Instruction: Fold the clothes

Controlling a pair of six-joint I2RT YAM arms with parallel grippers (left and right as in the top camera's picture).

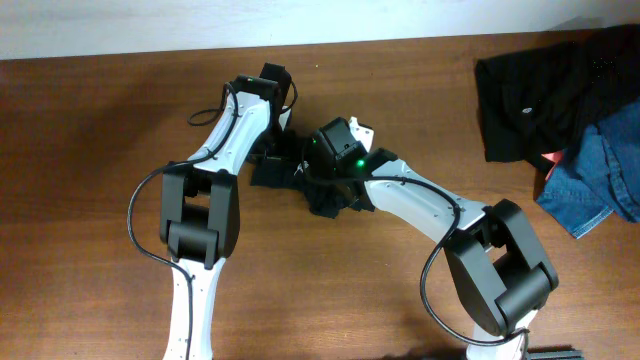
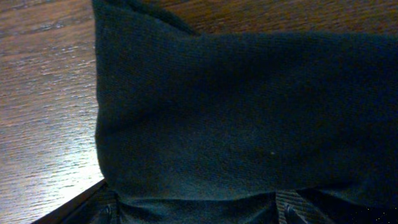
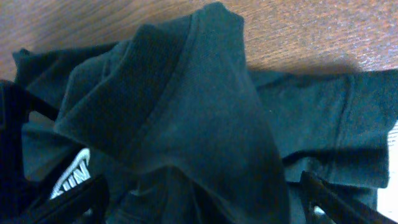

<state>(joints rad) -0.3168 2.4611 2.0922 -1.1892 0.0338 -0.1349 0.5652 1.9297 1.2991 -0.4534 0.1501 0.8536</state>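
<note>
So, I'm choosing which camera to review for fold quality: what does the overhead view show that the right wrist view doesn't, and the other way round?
Only overhead: the left arm and right arm meeting at mid-table, plus a heap of black cloth and blue denim at the table's far right. Only right wrist: the black T-shirt up close, a hemmed fold humped up, white lettering at lower left, and that arm's fingers spread wide. Both: black fabric on the brown wooden table.

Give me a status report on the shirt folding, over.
Open wide: left tool, right tool. Under both, black T-shirt bunched, not neatly folded. Off right, clothes pile, not blocking.
</note>
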